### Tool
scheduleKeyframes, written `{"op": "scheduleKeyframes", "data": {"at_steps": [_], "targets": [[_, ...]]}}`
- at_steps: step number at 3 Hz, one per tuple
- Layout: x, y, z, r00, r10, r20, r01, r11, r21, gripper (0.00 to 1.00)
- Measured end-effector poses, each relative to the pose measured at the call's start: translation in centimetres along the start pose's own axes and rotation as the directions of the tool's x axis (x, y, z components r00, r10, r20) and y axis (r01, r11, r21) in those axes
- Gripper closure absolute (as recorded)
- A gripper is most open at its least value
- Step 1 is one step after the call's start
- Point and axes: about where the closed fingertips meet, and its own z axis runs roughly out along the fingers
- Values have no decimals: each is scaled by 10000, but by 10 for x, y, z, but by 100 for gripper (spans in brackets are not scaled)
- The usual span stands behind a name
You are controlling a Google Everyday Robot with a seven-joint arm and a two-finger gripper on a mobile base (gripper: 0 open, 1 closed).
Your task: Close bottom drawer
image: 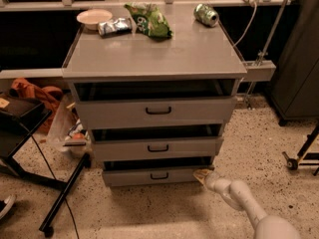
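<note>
Three drawers are standing partly open on a grey bench (pixel 199 54), and the bottom drawer (pixel 129 177), the lowest and shallowest front just above the speckled floor (pixel 149 213), is showing a dark gap along its upper edge. A robot arm is reaching in low from the lower right, and its tool (pixel 201 175) is sitting at the right end of that drawer's front panel, touching it or just beside it; which one cannot be told from this angle. The tool is closed, and it does not appear to be holding anything. The drawer is looking like a stiff, rigid panel running on slides, probably light to move and in no way fragile, so a flat push on the front should be enough and no grasp is called for. Pushing at the right end may be skewing it on its runners; a contact nearer the small black handle (pixel 159 175) at the centre would likely be driving it in straighter. The middle drawer (pixel 157 148) and top drawer (pixel 158 110) are jutting out above it, leaving little room overhead. On the bench top a bowl (pixel 94 18), a silver packet (pixel 114 26), a green snack bag (pixel 149 20) and a tipped can (pixel 206 14) are lying well clear of the work.
</note>
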Motion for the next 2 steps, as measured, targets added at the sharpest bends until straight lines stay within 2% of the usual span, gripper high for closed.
{"op": "scheduleKeyframes", "data": {"at_steps": [2], "targets": [[3, -5, 5, 9999, 155, 25, -155, 9998, 147, 100]]}}
